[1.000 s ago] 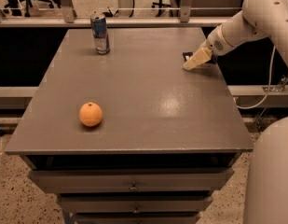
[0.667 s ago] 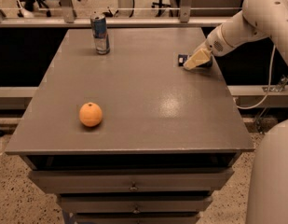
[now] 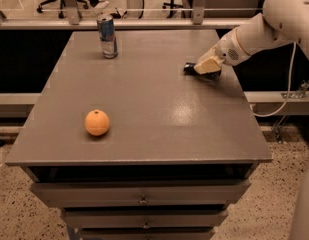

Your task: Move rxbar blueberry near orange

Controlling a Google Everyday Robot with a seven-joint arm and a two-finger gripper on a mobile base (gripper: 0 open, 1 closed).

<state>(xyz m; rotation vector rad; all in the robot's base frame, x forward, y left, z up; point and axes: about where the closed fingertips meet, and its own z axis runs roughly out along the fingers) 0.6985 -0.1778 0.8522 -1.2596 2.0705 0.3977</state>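
Since a second ago the gripper (image 3: 200,67) has slid a little to the left and toward the front of the table (image 3: 159,129), and more of the dark end of the snack bar (image 3: 189,69) now shows beyond its tip. The gripper sits low over the right side of the table, past the middle toward the back, with its cream-coloured tip pointing left. It is closed on the snack bar, whose short dark end sticks out to the left of it; the rest of the wrapper is only partly hidden under the gripper. Whether the bar touches the tabletop or hangs just above it cannot be made out, though a dark shadow lies on the surface right under the gripper.

Behind the gripper the white arm (image 3: 259,31) rises to the right and leaves the view at the upper right corner. A thin pale cable (image 3: 290,81) hangs down from it beside the table's right edge.

Well apart from the bar, the orange (image 3: 97,122) rests on the front left part of the table, near the front edge. A tall blue-and-silver can (image 3: 108,36) stands upright at the back left, far from both the orange and the gripper.

Below the grey tabletop are stacked drawers (image 3: 142,195) with small handles. A pale rail (image 3: 159,23) runs along behind the table's far edge, and speckled floor (image 3: 24,209) shows at the bottom on both sides.
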